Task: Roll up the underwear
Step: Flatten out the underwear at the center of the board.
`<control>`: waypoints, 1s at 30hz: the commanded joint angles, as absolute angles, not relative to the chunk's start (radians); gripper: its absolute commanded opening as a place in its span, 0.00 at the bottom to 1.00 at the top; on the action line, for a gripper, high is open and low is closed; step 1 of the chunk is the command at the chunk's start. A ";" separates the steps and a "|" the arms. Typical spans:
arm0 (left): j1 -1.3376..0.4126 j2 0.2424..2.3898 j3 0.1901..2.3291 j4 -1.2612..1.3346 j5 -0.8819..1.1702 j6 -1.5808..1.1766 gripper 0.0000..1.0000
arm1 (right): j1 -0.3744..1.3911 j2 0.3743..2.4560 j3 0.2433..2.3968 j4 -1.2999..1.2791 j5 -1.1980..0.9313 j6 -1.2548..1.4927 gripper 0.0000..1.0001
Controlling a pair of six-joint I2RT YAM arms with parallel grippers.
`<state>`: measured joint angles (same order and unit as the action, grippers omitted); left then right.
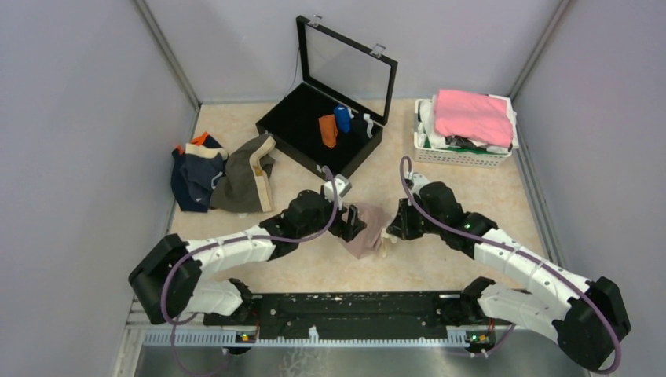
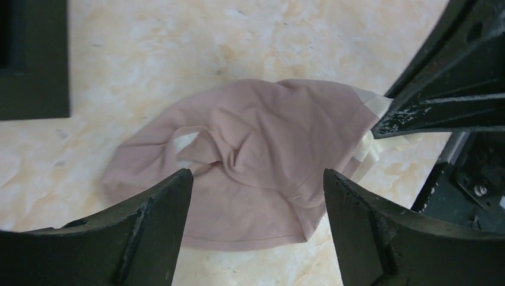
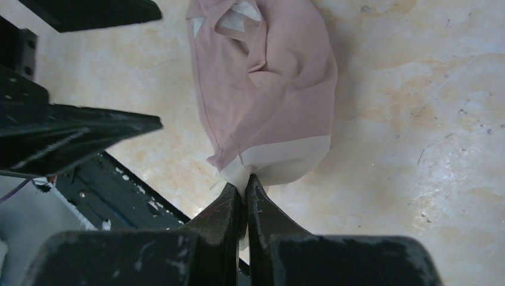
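A pale pink-beige brief (image 1: 365, 228) lies crumpled on the table between my two grippers. It fills only part of the left wrist view (image 2: 256, 161) and the right wrist view (image 3: 268, 89). My right gripper (image 3: 244, 182) is shut on its pale waistband (image 3: 286, 158) at the brief's right end (image 1: 390, 229). My left gripper (image 2: 257, 179) is open, its jaws wide apart over the brief's near hem, just left of it in the top view (image 1: 351, 222). An olive-brown brief (image 1: 245, 174) and a navy one (image 1: 193, 174) lie at the far left.
An open black case (image 1: 314, 126) at the back holds an orange roll (image 1: 328, 130) and a blue roll (image 1: 342, 118). A white basket (image 1: 463, 153) at the back right holds a bright pink cloth (image 1: 473, 115). Grey walls close in both sides.
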<state>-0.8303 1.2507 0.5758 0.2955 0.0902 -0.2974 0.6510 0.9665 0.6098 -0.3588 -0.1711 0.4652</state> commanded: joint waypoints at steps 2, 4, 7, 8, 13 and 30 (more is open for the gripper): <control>-0.874 1.374 0.653 0.436 0.216 -0.187 0.78 | 0.634 0.960 0.641 -0.315 -0.247 0.474 0.00; -0.885 1.417 0.682 0.424 0.256 -0.166 0.71 | 0.633 0.954 0.642 -0.319 -0.245 0.474 0.00; -0.902 1.455 0.691 0.435 0.271 -0.139 0.69 | 0.630 0.953 0.641 -0.320 -0.244 0.475 0.00; -0.907 1.463 0.691 0.436 0.273 -0.132 0.70 | 0.630 0.953 0.641 -0.319 -0.244 0.477 0.00; -0.921 1.470 0.684 0.432 0.306 -0.115 0.70 | 0.628 0.951 0.640 -0.322 -0.234 0.481 0.00; -0.931 1.507 0.681 0.447 0.362 -0.078 0.65 | 0.628 0.940 0.641 -0.343 -0.214 0.490 0.00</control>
<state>-0.9257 1.4738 0.6586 0.3790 0.3481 -0.1009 0.6426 0.9657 0.6098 -0.3607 -0.2081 0.4759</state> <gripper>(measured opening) 0.670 0.014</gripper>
